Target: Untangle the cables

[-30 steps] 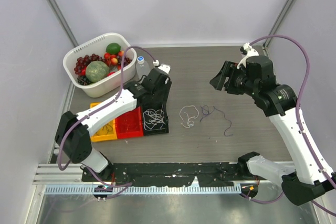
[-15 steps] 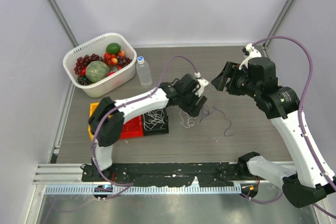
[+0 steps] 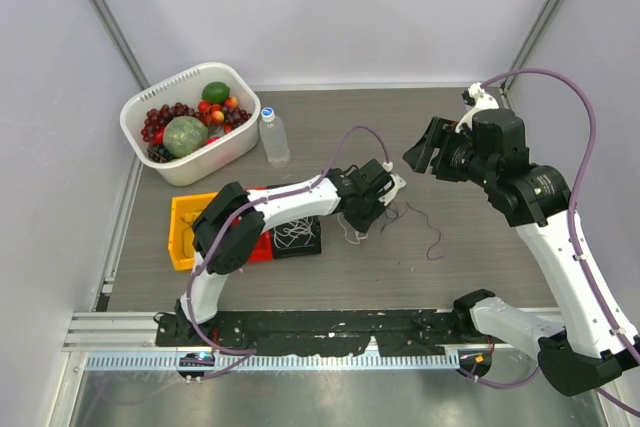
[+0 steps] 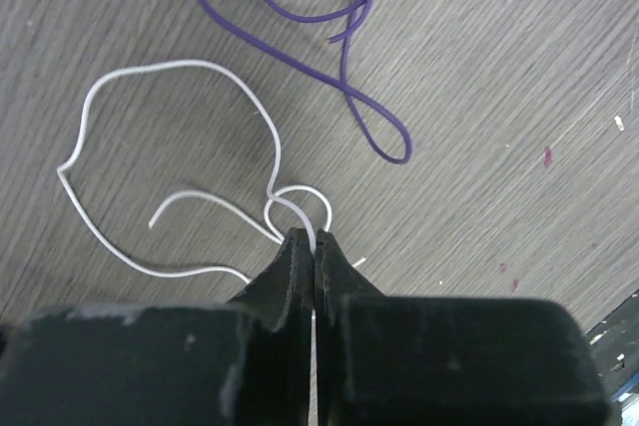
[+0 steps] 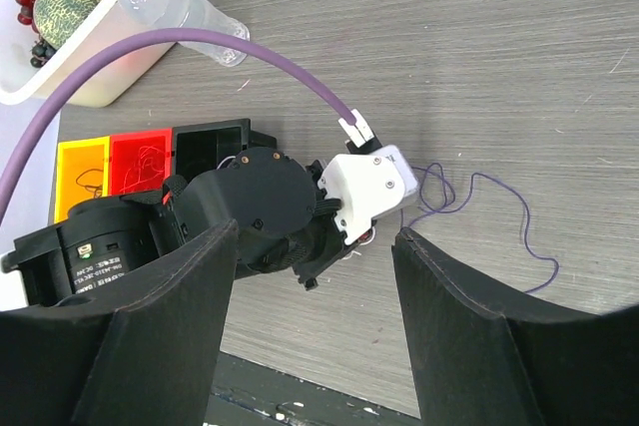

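Observation:
A white cable (image 4: 178, 67) lies in loose loops on the grey wood table, and a purple cable (image 4: 345, 69) curls just beyond it. My left gripper (image 4: 314, 242) is down at the table and shut on the small loop of the white cable. In the top view the left gripper (image 3: 366, 213) covers most of the white cable (image 3: 351, 235). The purple cable (image 3: 431, 233) trails off to its right. My right gripper (image 3: 424, 151) hangs open above and to the right, holding nothing. In its own view the right gripper (image 5: 318, 234) frames the left wrist and the purple cable (image 5: 521, 214).
Orange, red and black bins (image 3: 184, 234) sit to the left, with more white cable in the black one (image 3: 296, 231). A white basket (image 3: 196, 169) of fruit and a water bottle (image 3: 273, 137) stand at the back left.
My left arm swung right from the bins to the white cable, came down and shut its jaws on it. The right arm has stayed put.

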Controlling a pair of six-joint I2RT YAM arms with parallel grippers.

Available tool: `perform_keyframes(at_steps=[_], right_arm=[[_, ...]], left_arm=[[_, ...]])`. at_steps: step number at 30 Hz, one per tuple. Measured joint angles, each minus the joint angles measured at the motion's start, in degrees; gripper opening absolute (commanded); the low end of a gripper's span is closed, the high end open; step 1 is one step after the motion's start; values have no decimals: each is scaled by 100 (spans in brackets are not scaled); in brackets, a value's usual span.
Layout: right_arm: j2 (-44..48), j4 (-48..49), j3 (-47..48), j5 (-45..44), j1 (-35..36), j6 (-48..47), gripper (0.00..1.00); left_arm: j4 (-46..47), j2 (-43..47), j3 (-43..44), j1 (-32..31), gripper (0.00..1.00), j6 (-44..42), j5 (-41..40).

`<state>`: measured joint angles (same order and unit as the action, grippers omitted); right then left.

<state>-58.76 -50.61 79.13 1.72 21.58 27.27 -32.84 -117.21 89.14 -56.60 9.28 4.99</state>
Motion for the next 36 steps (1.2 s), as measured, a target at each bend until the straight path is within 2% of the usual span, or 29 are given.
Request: perform_keyframes(at_steps=[5, 11, 15, 19, 22, 24, 27, 30, 36], right_arm=[[-15, 0, -17, 2, 0, -24, 70], [-13, 13, -160, 7, 0, -157, 73], [105, 310, -509, 192, 0, -352, 73], [483, 745, -1147, 756, 0, -468, 74], [632, 988, -1368, 1134, 0, -472, 73], [621, 1121, -1368, 1237, 0, -487, 73], [584, 1198, -1366, 1246, 0, -505, 73], [546, 1198, -1366, 1211, 0, -509, 73], [476, 1154, -1366, 1012, 0, -507, 73]], left_arm=[[-426, 256, 162, 17, 0, -92, -129], [-678, 1460, 420, 317, 0, 103, 341], [-334, 2269, 568, 1104, 0, 973, 1290], [472, 2492, 599, 1810, 0, 2337, 2308], [1025, 2483, 538, 2020, 0, 3268, 2933], [1150, 2485, 529, 2068, 0, 3589, 3126], [994, 2511, 562, 2100, 0, 3654, 3121], [533, 2588, 682, 2100, 0, 3357, 2894], [-470, 3276, 562, 2109, 0, 2470, 1897]])
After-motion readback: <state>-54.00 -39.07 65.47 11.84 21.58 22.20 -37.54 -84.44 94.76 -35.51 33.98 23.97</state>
